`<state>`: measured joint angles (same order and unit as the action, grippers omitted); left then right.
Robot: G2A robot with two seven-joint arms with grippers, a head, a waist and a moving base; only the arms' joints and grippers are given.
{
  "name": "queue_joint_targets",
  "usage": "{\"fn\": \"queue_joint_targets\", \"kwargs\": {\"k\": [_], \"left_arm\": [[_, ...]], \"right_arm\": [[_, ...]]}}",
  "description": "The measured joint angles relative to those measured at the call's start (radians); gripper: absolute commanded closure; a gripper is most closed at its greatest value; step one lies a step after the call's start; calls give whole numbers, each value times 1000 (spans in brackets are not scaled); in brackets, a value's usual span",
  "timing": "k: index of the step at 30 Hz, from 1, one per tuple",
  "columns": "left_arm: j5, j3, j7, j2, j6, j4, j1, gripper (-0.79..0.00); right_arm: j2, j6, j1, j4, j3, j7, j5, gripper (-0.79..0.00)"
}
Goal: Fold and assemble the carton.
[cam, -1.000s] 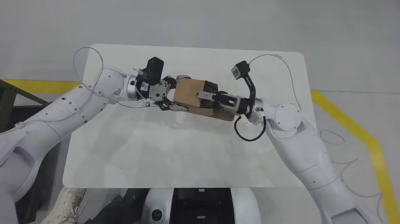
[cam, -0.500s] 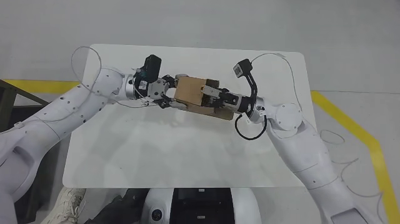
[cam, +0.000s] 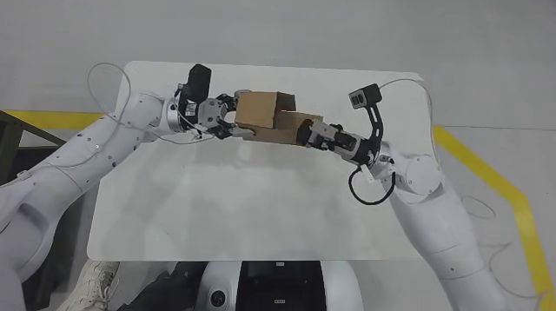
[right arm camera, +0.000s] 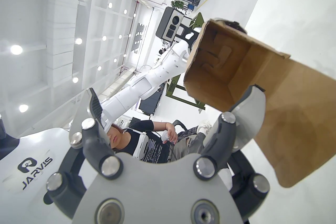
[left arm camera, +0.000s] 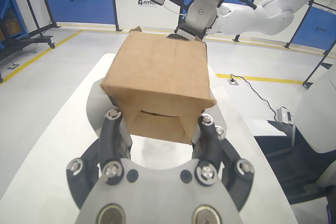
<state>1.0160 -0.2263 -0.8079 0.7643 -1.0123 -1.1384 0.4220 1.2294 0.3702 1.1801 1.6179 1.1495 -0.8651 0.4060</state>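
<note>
Your left pincer [left arm camera: 158, 118] clamps the carton [left arm camera: 160, 70] over the tabletop [cam: 261, 215] — your right pincer [right arm camera: 173, 96] stands spread wide, one finger [right arm camera: 249, 104] against the carton's open end.

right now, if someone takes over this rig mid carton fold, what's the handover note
The left end effector is shut on the carton, clamping its closed end from both sides.
The right end effector is open; one finger rests at the carton's open end beside the long flap, and the other is free.
The carton is held between the two arms over the far middle of the table.
Done: body squared up, flaps at the left arm's end folded in.
Left: fold in the long flap and close the open end.
</note>
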Motion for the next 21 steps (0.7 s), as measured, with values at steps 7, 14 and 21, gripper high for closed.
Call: {"fn": "queue_joint_targets", "kwargs": {"k": [7, 14, 21], "left_arm": [[6, -21, 0, 9, 0, 6, 14, -372], [40, -16, 0, 11, 0, -12, 20, -388], [44, -3, 0, 12, 0, -26, 17, -391]], "right_arm": [[5, -5, -2, 0, -35, -3, 9, -785], [17, 24, -43, -34, -73, 21, 25, -785], [26, 29, -71, -58, -108, 12, 41, -785]]}}
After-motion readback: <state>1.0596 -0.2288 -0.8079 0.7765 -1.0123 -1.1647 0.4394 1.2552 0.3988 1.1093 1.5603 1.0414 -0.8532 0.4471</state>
